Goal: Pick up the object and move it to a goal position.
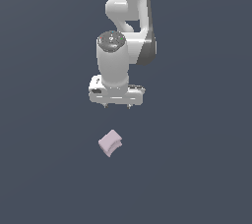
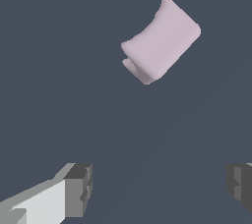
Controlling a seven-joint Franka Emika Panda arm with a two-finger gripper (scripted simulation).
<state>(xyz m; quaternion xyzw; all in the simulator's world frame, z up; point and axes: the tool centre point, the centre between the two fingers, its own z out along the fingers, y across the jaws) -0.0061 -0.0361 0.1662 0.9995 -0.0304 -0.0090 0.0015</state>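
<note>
Open dark floor (image 1: 44, 169) surrounds the pale pink-lilac block (image 1: 110, 143) on every side, with nothing standing beside it. The gripper (image 1: 116, 105) hangs apart from the block, fingers (image 2: 78, 188) spread wide with bare surface between them. The block seems narrower than that gap, though its tilt makes this uncertain.

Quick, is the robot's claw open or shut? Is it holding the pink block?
Gripper: open, holding nothing; the pink block lies apart from it.
</note>
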